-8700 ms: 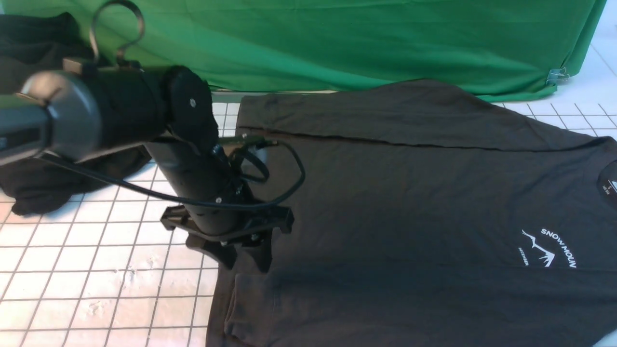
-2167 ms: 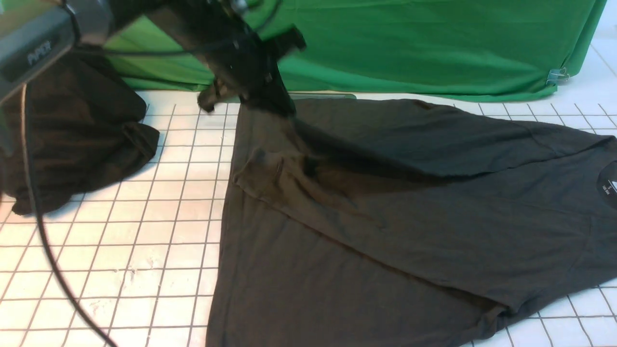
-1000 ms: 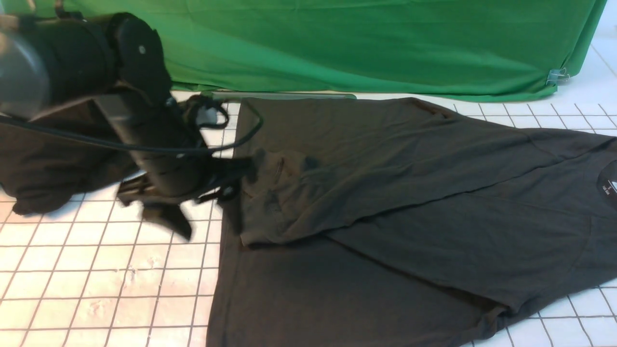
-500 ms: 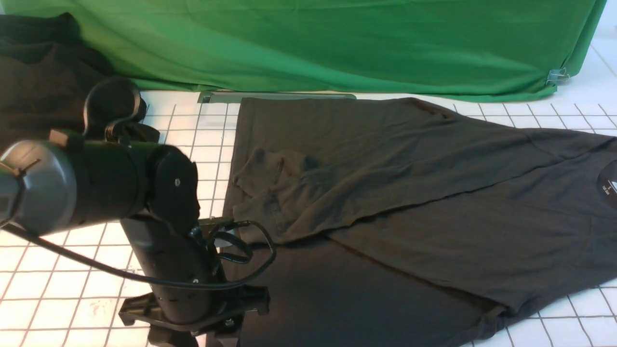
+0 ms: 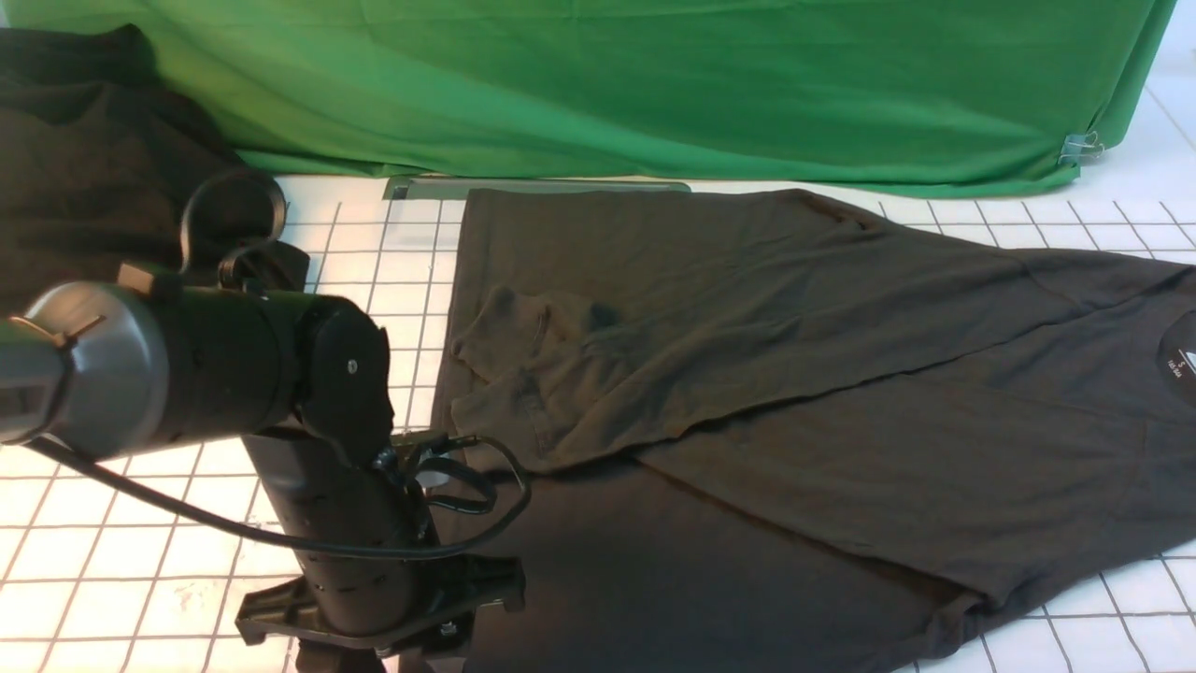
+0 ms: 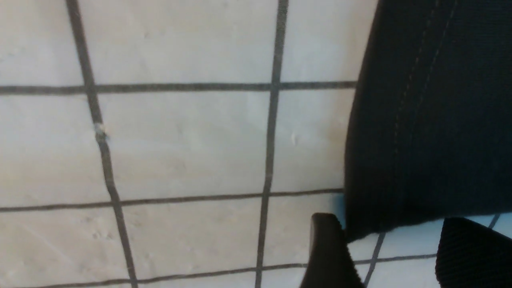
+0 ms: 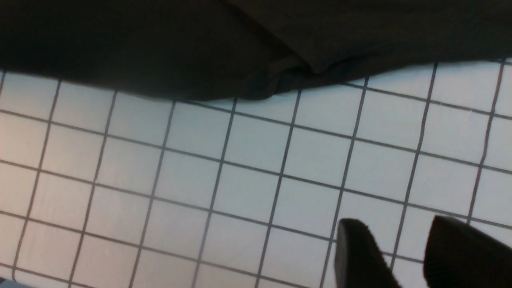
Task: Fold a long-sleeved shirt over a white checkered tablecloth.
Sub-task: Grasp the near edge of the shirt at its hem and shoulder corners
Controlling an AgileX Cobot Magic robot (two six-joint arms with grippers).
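Observation:
The charcoal long-sleeved shirt (image 5: 794, 393) lies flat on the white checkered tablecloth (image 5: 140, 561), collar (image 5: 1179, 360) at the right. Both sleeves lie folded diagonally across the body. My left gripper (image 5: 374, 654) is low at the shirt's near left hem corner, mostly cut off by the front view's bottom edge. In the left wrist view the left gripper (image 6: 390, 240) is open, the hem corner (image 6: 432, 120) just beyond its fingertips and bare tablecloth (image 6: 180, 140) between them. My right gripper (image 7: 400, 236) is open over the tablecloth (image 7: 240, 180), apart from the shirt's edge (image 7: 160, 40).
A green fabric sheet (image 5: 654, 84) hangs along the back. A deeper-black lumpy cloth (image 5: 84, 187) sits at the back left, behind my left arm. A metal strip (image 5: 533, 187) lies at the sheet's foot.
My left arm has come from beside the folded sleeves' cuffs down to the shirt's near left hem corner, and its jaws have narrowed. The shirt has stayed still over the last second.

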